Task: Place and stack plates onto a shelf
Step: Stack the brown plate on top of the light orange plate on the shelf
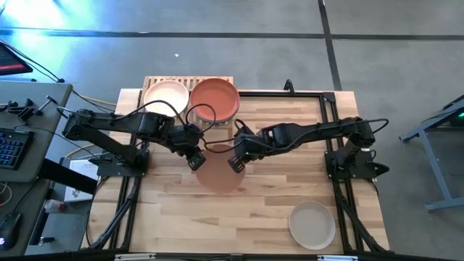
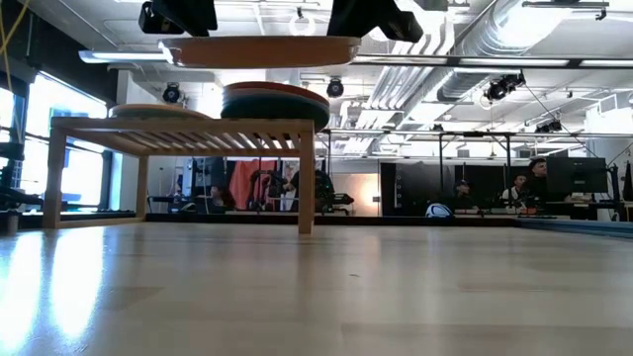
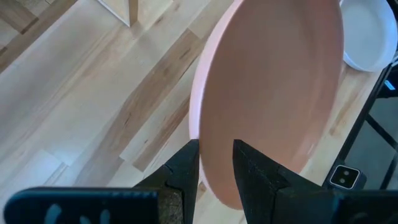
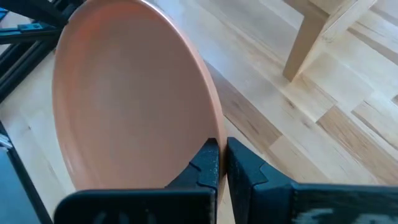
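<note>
Pale butcher-block table (image 1: 167,210) fills the middle of the high view. At its centre the right gripper (image 4: 222,163) pinches the rim of one peach plate (image 1: 220,172), held level in the air, and the left gripper's fingers are still part open around the rim. Just above in the frame, the shelf (image 2: 183,131) carries a terracotta-topped stack (image 1: 214,98) and a pale plate (image 1: 166,96). A beige plate (image 1: 312,224) lies lower right.

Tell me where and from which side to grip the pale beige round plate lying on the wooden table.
Pinch the raised rim of the pale beige round plate from above, one finger inside, one outside, on the edge nearest the right arm's base. It lies flat, open side up, so only the rim gives purchase.
</note>
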